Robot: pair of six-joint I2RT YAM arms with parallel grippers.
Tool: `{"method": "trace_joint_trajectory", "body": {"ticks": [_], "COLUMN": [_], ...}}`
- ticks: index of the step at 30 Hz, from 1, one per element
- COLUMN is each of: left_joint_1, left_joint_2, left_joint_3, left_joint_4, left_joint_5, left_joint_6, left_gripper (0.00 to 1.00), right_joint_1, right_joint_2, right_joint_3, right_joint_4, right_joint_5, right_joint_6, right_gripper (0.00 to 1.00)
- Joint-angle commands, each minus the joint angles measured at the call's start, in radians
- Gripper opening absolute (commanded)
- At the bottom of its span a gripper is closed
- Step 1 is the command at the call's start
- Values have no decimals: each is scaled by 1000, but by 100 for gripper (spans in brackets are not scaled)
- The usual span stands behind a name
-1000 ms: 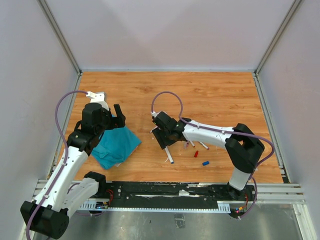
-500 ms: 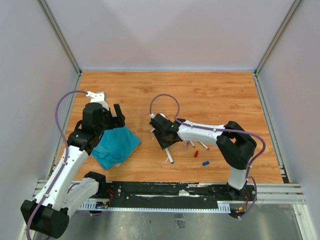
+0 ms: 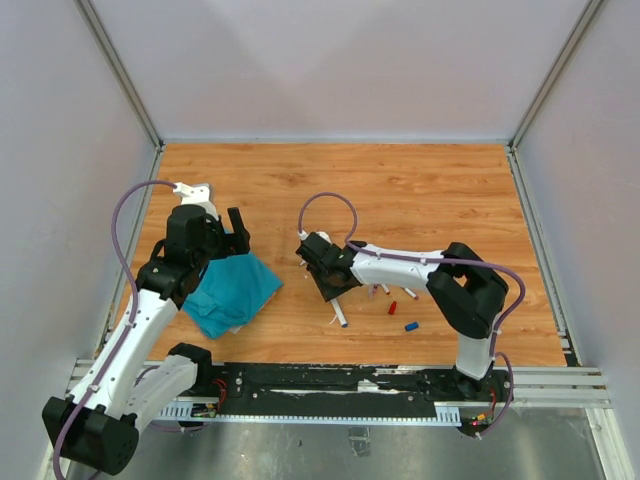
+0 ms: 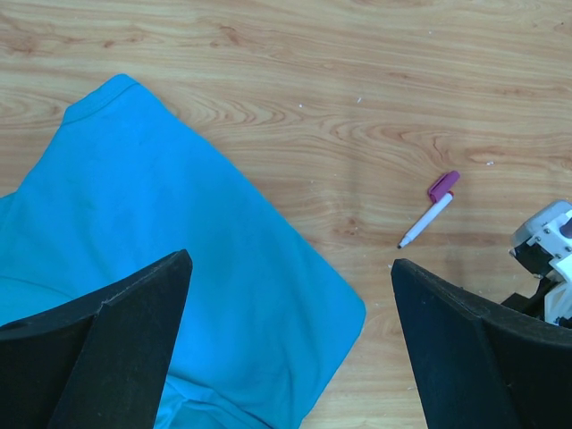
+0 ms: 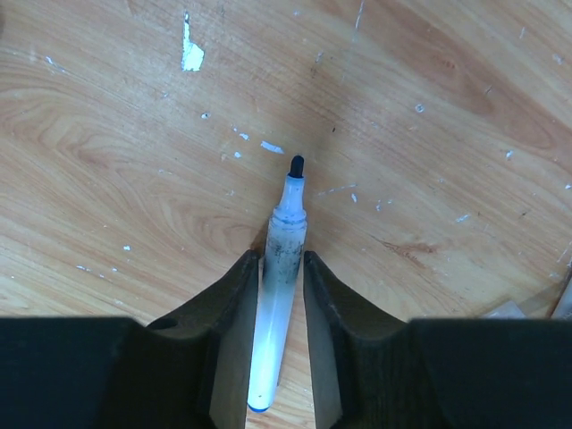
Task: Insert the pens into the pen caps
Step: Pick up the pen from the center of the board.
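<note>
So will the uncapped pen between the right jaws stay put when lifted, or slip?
Probably stiff: the pen runs straight, with no sag. Its smooth round barrel may swivel or slip, since the jaws pinch it only from two sides. It looks thin and light, and if dropped on the flat wooden table it would likely roll.

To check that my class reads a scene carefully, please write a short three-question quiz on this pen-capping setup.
1. True or false: the left tool is shut on the teal cloth.
2. What does the right tool grip? A) a red cap B) an uncapped pen C) nothing
3. In the left wrist view, what colour is the cap?
Key: 1 false, it is open and holds nothing. 2 B. 3 purple.
</note>
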Motion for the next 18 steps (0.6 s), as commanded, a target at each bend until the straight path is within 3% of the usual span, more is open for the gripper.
{"method": "trace_joint_trajectory", "body": {"ticks": [1, 10, 18], "left_joint_1": [9, 9, 9], "left_joint_2": [0, -22, -123], "left_joint_3": [6, 15, -11], "left_joint_4": [14, 6, 55], "left_joint_5": [-19, -43, 63], "left_joint_6": [-3, -24, -31], "left_gripper": [100, 100, 100], "right_joint_1": [12, 12, 11], "right_joint_2": [30, -35, -378], "right_joint_3": [-17, -50, -239], "right_joint_4": [-25, -35, 144], "right_joint_5": [20, 75, 103], "right_joint_6": [17, 9, -29], "right_gripper": [26, 5, 1]}}
